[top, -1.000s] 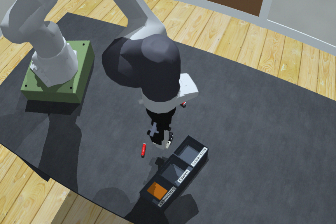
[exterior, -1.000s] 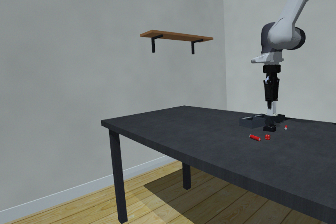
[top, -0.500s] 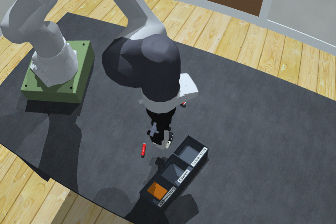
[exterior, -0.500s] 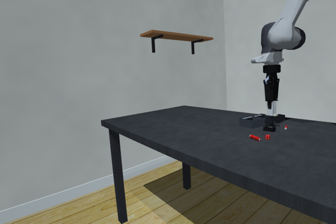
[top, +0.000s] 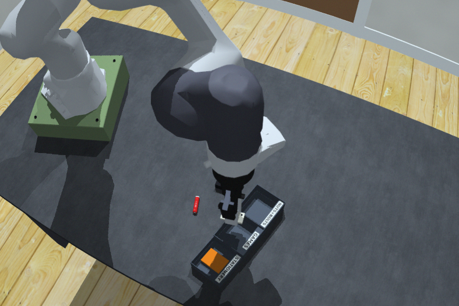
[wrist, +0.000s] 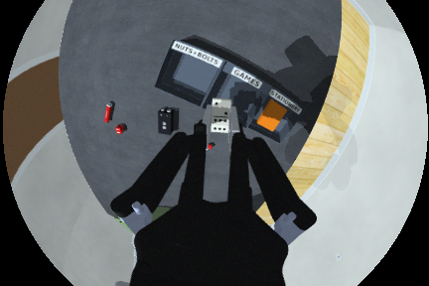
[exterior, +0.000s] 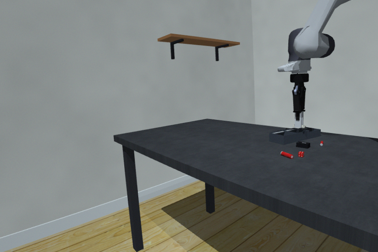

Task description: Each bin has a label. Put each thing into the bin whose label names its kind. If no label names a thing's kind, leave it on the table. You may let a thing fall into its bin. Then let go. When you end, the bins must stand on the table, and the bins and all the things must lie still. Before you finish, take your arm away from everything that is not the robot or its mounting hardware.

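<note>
Lighting is even and moderately bright in all three views, with no glare or hot spots. In the top view the arm (top: 163,17) throws broad, hard-edged shadows across the dark counter (top: 352,169), running toward the lower left edge; a further shadow lies beside the bins (top: 237,236). In the exterior view the counter casts a sharp dark patch on the wooden floor (exterior: 213,230). The wrist view is a circular fisheye with white corners: straight edges bow strongly near the rim, and small print on the bin labels reads soft. Edges throughout appear slightly jagged.
</note>
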